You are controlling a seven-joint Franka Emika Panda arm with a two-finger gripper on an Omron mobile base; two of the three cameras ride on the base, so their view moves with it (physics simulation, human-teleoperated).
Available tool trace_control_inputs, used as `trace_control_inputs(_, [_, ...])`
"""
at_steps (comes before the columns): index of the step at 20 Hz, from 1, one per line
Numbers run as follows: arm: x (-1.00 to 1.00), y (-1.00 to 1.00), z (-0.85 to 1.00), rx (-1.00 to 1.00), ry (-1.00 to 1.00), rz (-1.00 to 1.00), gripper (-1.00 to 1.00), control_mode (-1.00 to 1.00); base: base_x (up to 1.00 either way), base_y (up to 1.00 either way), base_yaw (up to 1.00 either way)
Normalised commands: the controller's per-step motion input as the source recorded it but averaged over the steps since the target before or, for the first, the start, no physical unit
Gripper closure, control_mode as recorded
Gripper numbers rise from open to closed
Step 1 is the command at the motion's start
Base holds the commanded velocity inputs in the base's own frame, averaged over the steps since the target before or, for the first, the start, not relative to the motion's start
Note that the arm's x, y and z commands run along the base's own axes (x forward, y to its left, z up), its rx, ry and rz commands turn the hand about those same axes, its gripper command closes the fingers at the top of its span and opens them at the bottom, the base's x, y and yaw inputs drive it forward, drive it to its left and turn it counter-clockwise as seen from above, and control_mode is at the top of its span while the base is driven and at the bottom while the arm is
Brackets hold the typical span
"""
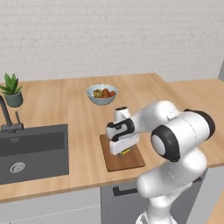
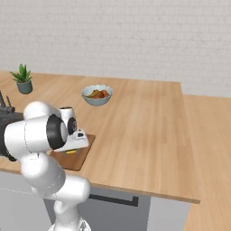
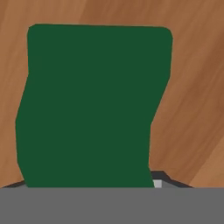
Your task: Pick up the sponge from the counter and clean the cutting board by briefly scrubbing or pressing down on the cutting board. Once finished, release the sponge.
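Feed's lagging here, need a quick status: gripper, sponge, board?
Gripper low over cutting board, shut on sponge. Sponge's green top faces hand camera, board wood beneath. Fruit bowl well behind, nothing in the way.

Two base views from behind the arm, at 7 and 5 o'clock, looking forward and down, both sharing the cutting board [image 1: 129, 161] and counter [image 1: 83, 113], hand view very near the sponge [image 3: 92, 105]

wall [image 1: 113, 35]: white brick | cabinets [image 1: 48, 210]: grey | light: even
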Motion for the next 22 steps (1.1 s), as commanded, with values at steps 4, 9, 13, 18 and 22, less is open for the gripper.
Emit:
trace_control_inputs(4, [-1.0, -0.17, -0.66, -0.01, 0.0, 0.0, 1.0, -1.0, 0.0, 0.0, 0.0])
trace_control_inputs(9, [-1.0, -0.21, -0.51, 0.0, 0.0, 0.0, 1.0, -1.0, 0.0, 0.0, 0.0])
trace_control_inputs(13, [-1.0, -0.23, -0.45, 0.0, 0.01, 0.0, 1.0, -1.0, 0.0, 0.0, 0.0])
trace_control_inputs(18, [-1.0, -0.21, -0.38, 0.0, 0.12, 0.0, 1.0, -1.0, 0.0, 0.0, 0.0])
trace_control_inputs(22, [-1.0, -0.2, -0.33, 0.0, 0.19, 0.0, 1.0, -1.0, 0.0, 0.0, 0.0])
